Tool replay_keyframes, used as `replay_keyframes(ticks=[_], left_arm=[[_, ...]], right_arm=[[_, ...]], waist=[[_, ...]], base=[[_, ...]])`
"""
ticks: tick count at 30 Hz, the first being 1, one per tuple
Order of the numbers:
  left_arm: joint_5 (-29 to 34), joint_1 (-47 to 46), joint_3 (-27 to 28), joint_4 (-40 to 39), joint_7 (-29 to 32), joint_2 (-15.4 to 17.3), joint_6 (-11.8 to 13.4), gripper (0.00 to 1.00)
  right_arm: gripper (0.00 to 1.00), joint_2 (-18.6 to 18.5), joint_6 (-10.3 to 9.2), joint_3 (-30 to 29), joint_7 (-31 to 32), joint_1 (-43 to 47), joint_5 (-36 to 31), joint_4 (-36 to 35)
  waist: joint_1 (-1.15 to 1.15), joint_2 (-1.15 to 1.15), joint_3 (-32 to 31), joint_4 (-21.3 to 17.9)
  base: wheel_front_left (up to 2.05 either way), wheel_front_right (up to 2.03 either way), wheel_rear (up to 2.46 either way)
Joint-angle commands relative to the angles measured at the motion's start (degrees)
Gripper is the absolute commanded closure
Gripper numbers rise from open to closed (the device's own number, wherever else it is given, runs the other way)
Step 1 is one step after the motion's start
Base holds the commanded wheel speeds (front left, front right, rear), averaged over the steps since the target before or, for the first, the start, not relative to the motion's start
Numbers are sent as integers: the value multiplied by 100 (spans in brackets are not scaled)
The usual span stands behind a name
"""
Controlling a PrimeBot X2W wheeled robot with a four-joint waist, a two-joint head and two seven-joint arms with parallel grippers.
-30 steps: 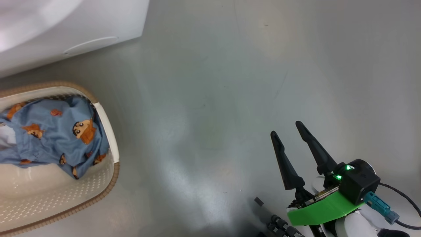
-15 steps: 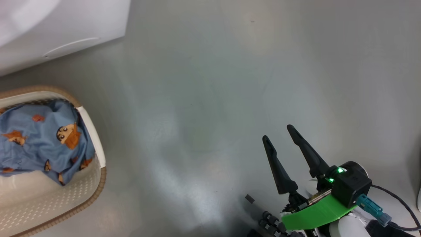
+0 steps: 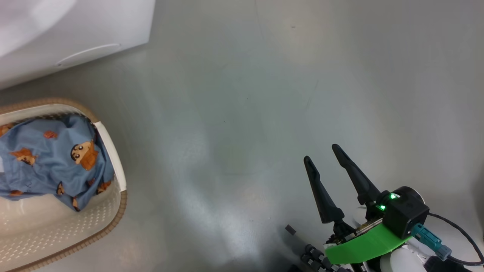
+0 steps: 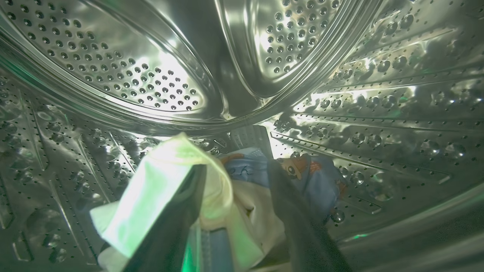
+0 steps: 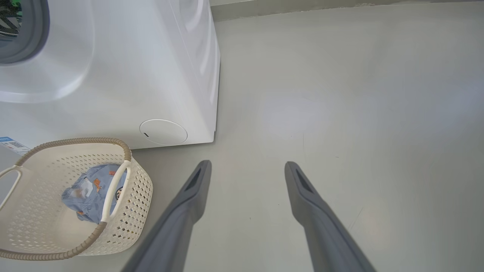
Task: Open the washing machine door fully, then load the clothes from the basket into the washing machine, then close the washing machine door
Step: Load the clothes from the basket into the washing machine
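Your left gripper (image 4: 237,166) is spread inside the drum (image 4: 151,75), with a cream cloth (image 4: 159,189) draped over one finger. Your right gripper (image 3: 320,152) is spread and empty at lower right. A blue garment (image 3: 49,158) remains in the basket (image 3: 111,156) at the left edge, and the door is still to be shut.

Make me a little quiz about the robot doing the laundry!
1. True or false: blue clothes lie in the basket.
2. Where is the left gripper? A: inside the drum. B: over the basket. C: under the basket.
3. Fill in: the right gripper has its fingers ___.
Key: 1 true; 2 A; 3 open.
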Motion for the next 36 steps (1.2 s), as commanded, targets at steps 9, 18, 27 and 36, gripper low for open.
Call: replay_keyframes(ticks=[9,18,27,36], left_arm=[[-33,-134,-26,85,6,110,231,0],[-211,-33,24,165,-182,-148,499,0],[-454,109,114,255,-374,-413,552,0],[-667,323,160,392,-527,-602,460,0]], right_arm=[[0,-51,9,69,-27,103,21,-62],[0,-51,9,-9,-27,17,33,-62],[0,-51,9,-125,-27,-42,5,-56],[0,-51,9,-226,-27,-92,-63,-31]], waist=[[0,0,-111,111],[0,0,-240,333],[0,0,-385,599],[0,0,-587,868]], base=[[0,0,0],[0,0,0],[0,0,0],[0,0,0]])
